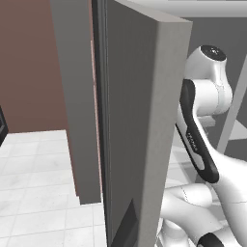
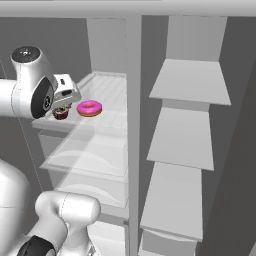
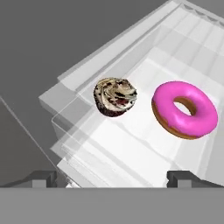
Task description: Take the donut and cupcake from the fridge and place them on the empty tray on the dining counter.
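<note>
Arm (image 1: 212,159): glossy white rounded shells, fat tubular links w/ bulbous joint housings. Left base view: long black curved band along the forearm link from approx 11 to 5 o'clock, faint pale lettering on it, unreadable. Dark round cap w/ grey ring atop the upper joint at 1 o'clock; another dark joint ring at 5 o'clock. Right base view: same dark cap at 10 o'clock, black oval inset on the link side. Gripper (image 3: 113,178): two small dark grey blocky finger tips (image 3: 43,178), flat-topped, set wide apart, seen in hand view. Hand body white, boxy.
</note>
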Controlling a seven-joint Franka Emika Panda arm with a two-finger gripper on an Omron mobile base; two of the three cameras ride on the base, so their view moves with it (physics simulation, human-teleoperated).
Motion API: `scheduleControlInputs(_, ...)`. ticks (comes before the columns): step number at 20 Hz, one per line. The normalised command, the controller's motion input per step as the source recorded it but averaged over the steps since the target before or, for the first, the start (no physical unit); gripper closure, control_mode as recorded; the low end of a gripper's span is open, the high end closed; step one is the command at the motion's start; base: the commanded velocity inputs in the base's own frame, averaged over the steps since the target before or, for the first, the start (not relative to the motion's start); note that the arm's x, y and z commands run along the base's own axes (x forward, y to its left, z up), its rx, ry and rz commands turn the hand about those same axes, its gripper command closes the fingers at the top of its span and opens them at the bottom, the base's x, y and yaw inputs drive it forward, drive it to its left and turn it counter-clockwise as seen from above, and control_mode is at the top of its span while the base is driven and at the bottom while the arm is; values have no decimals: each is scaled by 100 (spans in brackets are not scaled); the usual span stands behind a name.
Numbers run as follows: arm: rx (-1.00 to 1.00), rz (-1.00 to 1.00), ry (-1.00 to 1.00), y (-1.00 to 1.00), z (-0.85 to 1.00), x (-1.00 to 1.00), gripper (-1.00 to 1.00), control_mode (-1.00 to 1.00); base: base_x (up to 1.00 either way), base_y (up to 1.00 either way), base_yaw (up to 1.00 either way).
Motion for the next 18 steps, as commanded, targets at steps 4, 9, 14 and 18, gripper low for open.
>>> scheduleControlInputs(4,-3,4,4,-31,-13,20,-100,-100,0,0,0)
scheduleControlInputs(9,0,11,0,-21,0,21,-100,-100,0,0,0)
scheduleControlInputs(14,0,13,0,0,-2,56,-100,-100,0,0,0)
scheduleControlInputs(18,0,15,0,0,-14,59,-100,-100,0,0,0)
